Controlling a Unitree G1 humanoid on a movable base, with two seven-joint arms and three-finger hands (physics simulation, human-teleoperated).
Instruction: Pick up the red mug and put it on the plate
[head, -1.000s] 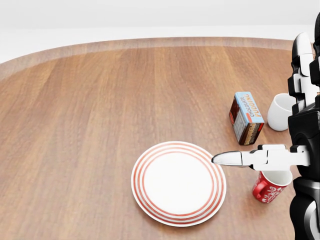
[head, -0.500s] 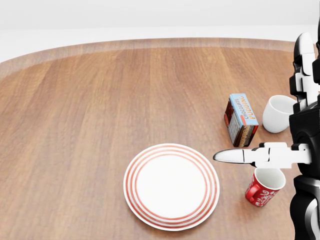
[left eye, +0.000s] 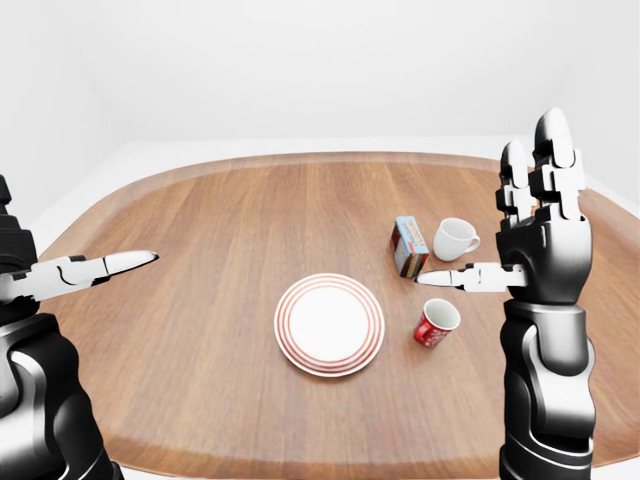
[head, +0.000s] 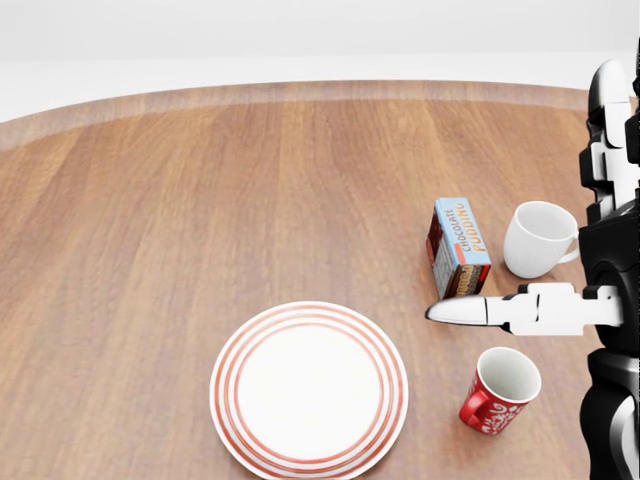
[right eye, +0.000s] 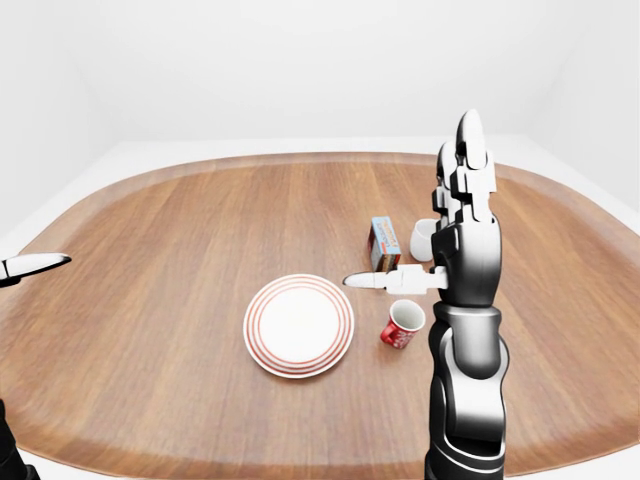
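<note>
Nearest you, the black-and-white three-finger right hand (left eye: 535, 245) stands raised with its fingers spread upward and its thumb pointing toward the left of the left-eye view; it grips nothing. The matching left hand (left eye: 85, 272) hangs at the left edge of that view, fingers extended flat, also empty and well apart from everything on the wooden table (head: 200, 200).

Taking the round white plate with red concentric rings (head: 309, 390) as your landmark: the glossy red ceramic mug with white lettering (head: 498, 390) stands upright just to its right in the head view, apart from the rim, with its handle turned toward the plate. Expect it to be rigid, smooth and moderately light; the glaze may slip under hard fingertips, and it could chip if dropped. Close round the body below the rim, or pinch the wall beside the handle.

Beyond the mug, up and right of the plate, stand a chocolate pudding box (head: 458, 247) and a plain white cup (head: 537, 238).
</note>
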